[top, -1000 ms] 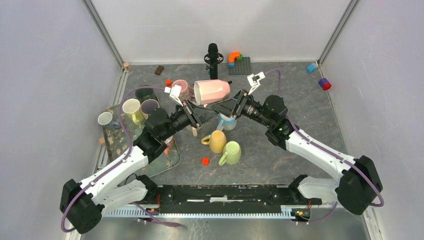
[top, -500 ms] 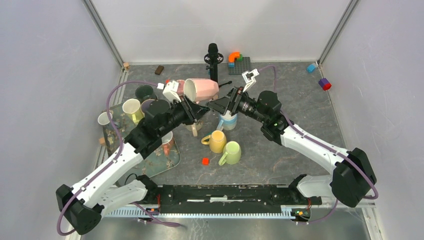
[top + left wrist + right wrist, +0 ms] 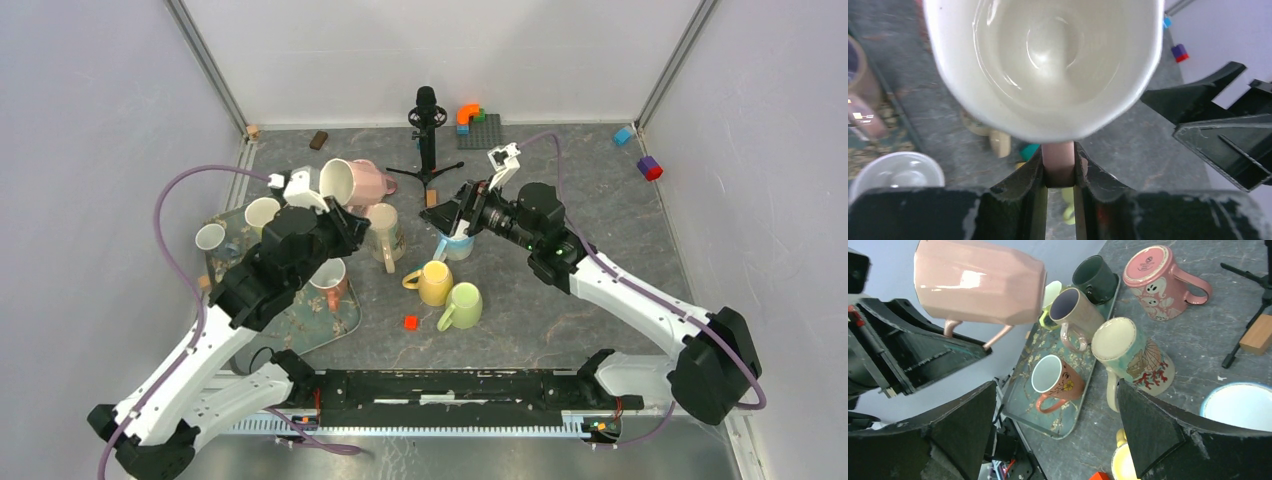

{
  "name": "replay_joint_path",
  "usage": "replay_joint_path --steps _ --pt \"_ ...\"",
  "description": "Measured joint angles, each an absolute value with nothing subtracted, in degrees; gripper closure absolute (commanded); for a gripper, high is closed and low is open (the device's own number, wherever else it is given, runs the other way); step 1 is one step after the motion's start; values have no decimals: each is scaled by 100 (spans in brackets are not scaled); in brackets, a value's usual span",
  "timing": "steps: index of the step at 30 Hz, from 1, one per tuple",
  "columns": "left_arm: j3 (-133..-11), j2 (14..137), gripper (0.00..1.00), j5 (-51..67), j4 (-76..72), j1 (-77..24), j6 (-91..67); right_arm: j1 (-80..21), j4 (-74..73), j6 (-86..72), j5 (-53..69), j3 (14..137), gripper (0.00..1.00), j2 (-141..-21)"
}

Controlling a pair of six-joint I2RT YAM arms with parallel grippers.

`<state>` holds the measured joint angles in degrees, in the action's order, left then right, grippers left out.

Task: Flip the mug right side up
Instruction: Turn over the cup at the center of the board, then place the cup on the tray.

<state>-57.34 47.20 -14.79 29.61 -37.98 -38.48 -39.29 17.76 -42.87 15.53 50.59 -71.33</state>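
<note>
Mug, pink faceted ceramic [image 3: 348,183], hanging tilted beyond teal floral tray [image 3: 312,330]; left fingers [image 3: 1030,175] pinching handle [image 3: 1059,160], right fingers [image 3: 1158,425] gaping empty. Best rolling rim level before lowering.

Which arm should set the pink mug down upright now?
Left. The left gripper grips the pink mug by its handle, holding it in the air. The right gripper stands open and apart from the mug.
</note>
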Motion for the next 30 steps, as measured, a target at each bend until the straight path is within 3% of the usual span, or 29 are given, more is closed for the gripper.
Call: replay_joint_path --steps 16,21,30 --pt "-6549 4241 98 -4082 5328 -3793 -3229 -3929 952 -3341 1433 5059 4 -6563" --pt "-6761 4176 98 -4648 5454 -3795 -3221 -3929 878 -3177 1490 5059 4 -6486" --pt "-6805 4278 98 -4689 5339 -3793 -3074 -3929 849 -3076 1984 5065 4 -6648"
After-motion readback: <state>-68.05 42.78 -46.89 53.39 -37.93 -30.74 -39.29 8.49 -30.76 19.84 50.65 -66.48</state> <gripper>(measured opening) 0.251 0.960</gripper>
